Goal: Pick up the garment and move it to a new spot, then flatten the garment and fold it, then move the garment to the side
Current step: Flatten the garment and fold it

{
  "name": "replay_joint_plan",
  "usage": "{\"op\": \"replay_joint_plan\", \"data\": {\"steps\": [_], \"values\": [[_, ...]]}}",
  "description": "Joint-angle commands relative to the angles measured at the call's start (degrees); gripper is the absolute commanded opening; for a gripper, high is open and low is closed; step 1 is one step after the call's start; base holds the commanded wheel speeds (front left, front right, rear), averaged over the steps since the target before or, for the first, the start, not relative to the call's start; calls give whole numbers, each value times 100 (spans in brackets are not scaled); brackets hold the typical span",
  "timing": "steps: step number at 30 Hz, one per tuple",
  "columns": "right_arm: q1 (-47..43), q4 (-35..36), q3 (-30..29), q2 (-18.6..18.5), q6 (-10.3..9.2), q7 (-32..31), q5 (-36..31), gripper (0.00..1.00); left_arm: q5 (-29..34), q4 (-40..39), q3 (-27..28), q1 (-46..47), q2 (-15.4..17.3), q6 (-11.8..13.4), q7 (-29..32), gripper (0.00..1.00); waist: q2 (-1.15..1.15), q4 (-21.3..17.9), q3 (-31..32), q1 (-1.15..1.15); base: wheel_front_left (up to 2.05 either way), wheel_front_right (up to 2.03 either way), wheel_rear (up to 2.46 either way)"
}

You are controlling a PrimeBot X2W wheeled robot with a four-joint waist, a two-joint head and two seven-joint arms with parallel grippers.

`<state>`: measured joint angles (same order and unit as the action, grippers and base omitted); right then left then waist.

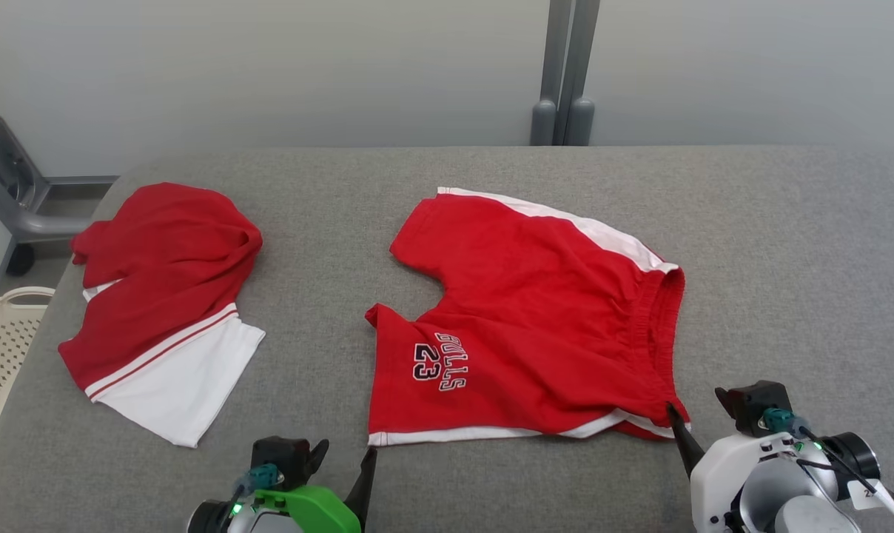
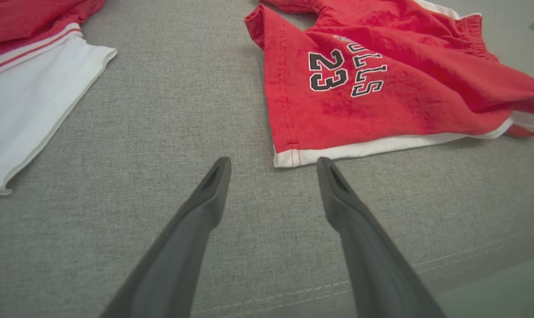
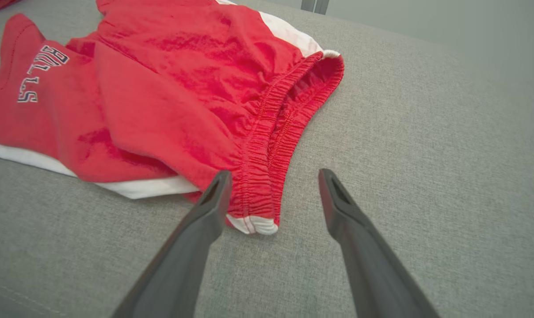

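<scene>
Garment: I see the red shorts (image 1: 536, 318) spread mid-way across the grey table (image 1: 787, 244), waistband to the right, legs to the left, "BULLS 23" printed on the near leg.
Left gripper (image 2: 273, 168): fingers spread wide with nothing between them, over bare cloth just short of the near leg's white hem corner.
Right gripper (image 3: 273, 176): also wide and holding nothing. The waistband's near corner lies between its fingers, close against one. I cannot tell whether that finger touches the fabric.
Other garment (image 1: 158, 296): red and white, crumpled, at the table's left, well apart from the shorts.
Basket (image 1: 3, 348): pale, perforated, beside the table's left edge.
</scene>
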<state>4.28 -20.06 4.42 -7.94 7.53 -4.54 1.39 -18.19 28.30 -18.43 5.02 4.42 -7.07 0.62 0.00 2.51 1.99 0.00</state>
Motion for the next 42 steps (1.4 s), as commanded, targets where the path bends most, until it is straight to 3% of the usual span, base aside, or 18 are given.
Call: {"op": "replay_joint_plan", "data": {"steps": [1, 10, 23, 29, 33, 34, 35, 38, 41, 42], "values": [[85, -38, 33, -70, -8, -68, 65, 100, -56, 83, -57, 160, -12, -20, 26, 100, 0, -55, -81, 0, 0, 0, 0], [241, -263, 440, -298, -8, -261, 341, 100, -196, 600, -337, 595, -84, -34, -3, 100, 0, -156, -298, 0, 0, 0, 0], [537, -461, 697, -340, -8, -219, 425, 100, -278, 1295, -557, 1225, -128, 78, -7, 100, 0, -255, -687, 0, 0, 0, 0], [558, -543, 733, -343, -8, -171, 501, 100, -387, 1522, -690, 1267, -138, 59, -128, 95, 0, -233, -763, 0, 0, 0, 0], [532, -574, 822, -370, -8, -148, 547, 100, -484, 1639, -782, 1251, -143, 42, -238, 75, 0, -201, -716, 0, 0, 0, 0], [541, -568, 869, -379, -8, -151, 554, 84, -523, 1679, -838, 1285, -147, 33, -297, 48, 0, -196, -685, 0, 0, 0, 0], [540, -565, 883, -379, -8, -157, 560, 77, -542, 1696, -852, 1301, -147, 31, -306, 42, 0, -197, -675, 0, 0, 0, 0], [524, -565, 926, -399, -8, -201, 580, 55, -569, 1744, -898, 1339, -147, 28, -334, 0, 0, -200, -658, 0, 0, 0, 0], [479, -559, 942, -407, -8, -261, 624, 36, -608, 1775, -926, 1358, -145, 28, -358, 0, 0, -204, -649, 0, 0, 0, 0], [465, -562, 949, -416, -8, -283, 630, 20, -629, 1787, -935, 1358, -145, 29, -371, 0, 0, -205, -646, 0, 0, 0, 0]]}}
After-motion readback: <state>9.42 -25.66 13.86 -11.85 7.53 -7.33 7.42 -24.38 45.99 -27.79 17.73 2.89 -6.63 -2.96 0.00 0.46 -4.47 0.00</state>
